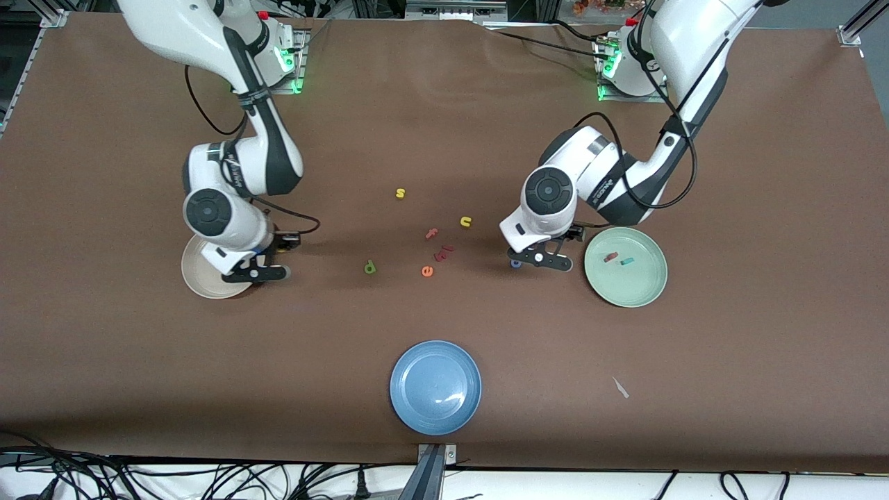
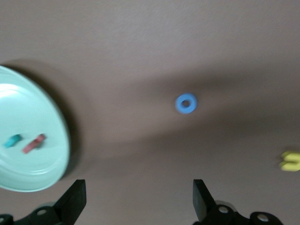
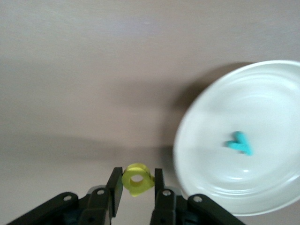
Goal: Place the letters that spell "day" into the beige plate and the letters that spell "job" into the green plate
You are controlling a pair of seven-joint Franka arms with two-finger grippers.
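Observation:
My right gripper (image 3: 136,185) is shut on the yellow a (image 3: 137,179), low over the table just beside the rim of the beige plate (image 3: 262,93), where the teal y (image 3: 240,143) lies. In the front view this gripper (image 1: 255,273) covers part of the beige plate (image 1: 194,278). My left gripper (image 2: 139,201) is open and holds nothing. It hangs low over the table between the blue o (image 2: 186,103) and the green plate (image 2: 28,108). That green plate (image 1: 642,292) holds the pink-red b (image 1: 610,257) and the teal j (image 1: 627,262). The dark green d (image 1: 370,267) lies mid-table.
A yellow s (image 1: 400,193), a yellow u (image 1: 465,221), a pink f (image 1: 432,234), an orange e (image 1: 427,271) and a dark red letter (image 1: 443,253) lie loose mid-table. A blue plate (image 1: 435,387) sits near the front edge, a white scrap (image 1: 620,387) beside it toward the left arm's end.

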